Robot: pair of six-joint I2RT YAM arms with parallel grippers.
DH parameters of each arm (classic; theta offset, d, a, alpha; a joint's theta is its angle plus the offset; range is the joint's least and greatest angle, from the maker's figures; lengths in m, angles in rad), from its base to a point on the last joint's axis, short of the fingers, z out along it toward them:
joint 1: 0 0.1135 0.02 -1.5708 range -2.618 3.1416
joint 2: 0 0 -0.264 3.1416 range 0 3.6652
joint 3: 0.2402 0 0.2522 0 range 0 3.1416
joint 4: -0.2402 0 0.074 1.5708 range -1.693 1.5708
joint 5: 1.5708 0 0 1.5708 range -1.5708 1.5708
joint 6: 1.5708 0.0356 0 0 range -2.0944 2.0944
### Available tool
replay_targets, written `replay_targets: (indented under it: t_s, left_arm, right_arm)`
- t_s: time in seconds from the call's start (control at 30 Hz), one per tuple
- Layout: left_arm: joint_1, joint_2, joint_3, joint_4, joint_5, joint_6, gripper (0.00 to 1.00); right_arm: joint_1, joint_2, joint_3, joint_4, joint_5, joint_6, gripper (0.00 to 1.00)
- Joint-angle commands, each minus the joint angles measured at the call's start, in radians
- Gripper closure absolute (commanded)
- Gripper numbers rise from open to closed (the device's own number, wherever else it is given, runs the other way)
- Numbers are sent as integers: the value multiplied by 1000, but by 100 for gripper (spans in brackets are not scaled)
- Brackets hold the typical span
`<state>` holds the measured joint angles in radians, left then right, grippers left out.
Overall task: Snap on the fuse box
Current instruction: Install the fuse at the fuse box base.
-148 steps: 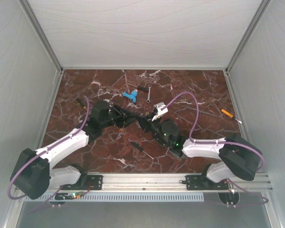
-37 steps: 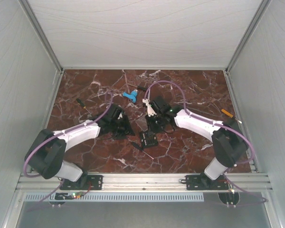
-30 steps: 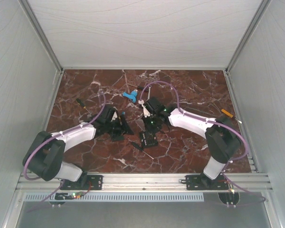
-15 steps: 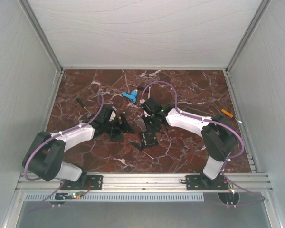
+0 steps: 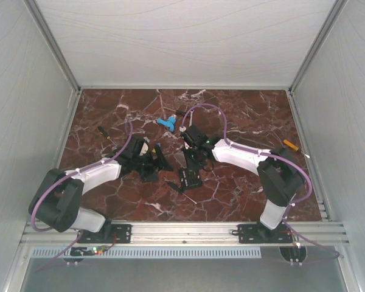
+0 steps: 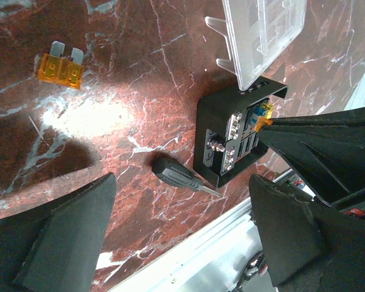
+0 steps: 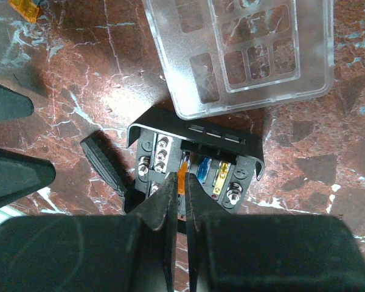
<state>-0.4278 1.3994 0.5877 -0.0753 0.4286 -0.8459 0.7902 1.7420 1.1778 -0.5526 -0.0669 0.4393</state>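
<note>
Top view: the fuse box (image 5: 190, 178) sits on the counter (image 5: 249, 115) front of centre, right tool (image 5: 191, 165) over it, left tool (image 5: 157, 166) just beside; left wrist view: the left tool gapes empty, the clear lid (image 6: 264, 30) resting at the box's far edge; right wrist view: the right tool pinches an orange fuse (image 7: 182, 173) at the slots; pressed off-line, it could jam or shove the unsteadied box; since a second ago the left tool has spread wider

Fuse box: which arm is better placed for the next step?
Right. The right gripper is shut on an orange fuse at the slots of the fuse box, likely ready to press it in. The left gripper is open, empty, off to one side.
</note>
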Motion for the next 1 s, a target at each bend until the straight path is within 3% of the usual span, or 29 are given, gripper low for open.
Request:
replay_targets:
  t_s: [0.0, 0.57, 0.97]
  left_arm:
    - [4, -22, 6, 42, 27, -13, 10]
    - [4, -17, 5, 59, 50, -26, 8]
    - [4, -19, 4, 67, 64, -32, 8]
  right_arm:
    - [6, 16, -12, 27, 4, 24, 100]
    - [6, 24, -19, 16, 24, 46, 100]
    - [27, 23, 2, -13, 83, 28, 84]
